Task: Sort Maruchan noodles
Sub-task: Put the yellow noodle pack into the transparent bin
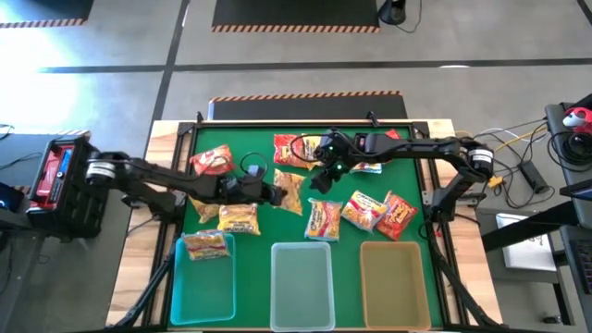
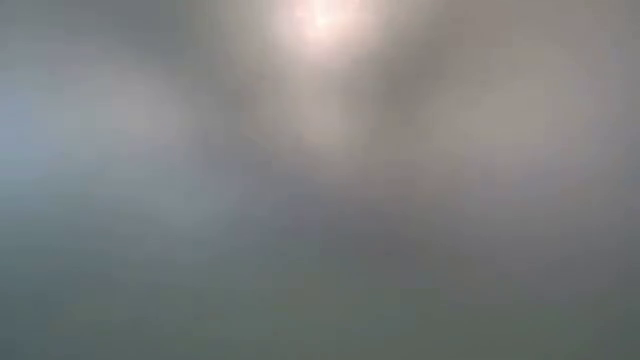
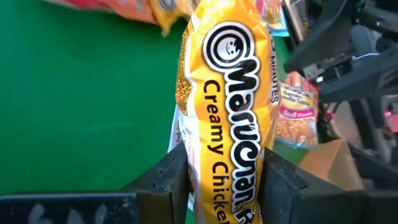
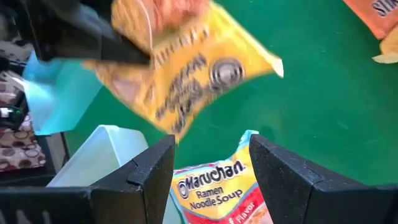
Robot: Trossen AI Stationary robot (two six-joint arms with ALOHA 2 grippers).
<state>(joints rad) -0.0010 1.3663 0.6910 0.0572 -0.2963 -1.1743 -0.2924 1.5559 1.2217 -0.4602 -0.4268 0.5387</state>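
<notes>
My left gripper (image 1: 276, 194) (image 3: 224, 180) is near the middle of the green mat, shut on a yellow Creamy Chicken Maruchan packet (image 1: 292, 192) (image 3: 231, 93). That packet also shows in the right wrist view (image 4: 186, 74). My right gripper (image 1: 326, 171) (image 4: 211, 180) is open just to the right of it. Its fingers stand either side of an orange-yellow packet (image 4: 214, 186) lying flat on the mat below them. Other packets lie flat on the mat: red ones (image 1: 211, 162) (image 1: 294, 148) (image 1: 398, 215) and yellow ones (image 1: 238, 217) (image 1: 363, 210). The low view shows only blur. My left gripper pinches the yellow packet between its two fingers at the end nearest the wrist (image 3: 227, 171). The fingers come at a slant from the table's left and lie along the packet's length. The packet sticks out past the fingertips toward the right and looks lifted off the mat.
Three bins stand along the near edge: a blue one (image 1: 190, 291) with one packet (image 1: 205, 245) in it, a clear one (image 1: 302, 287) and an amber one (image 1: 393, 287). Another packet (image 1: 322, 219) lies just beyond the clear bin. The two grippers are close together.
</notes>
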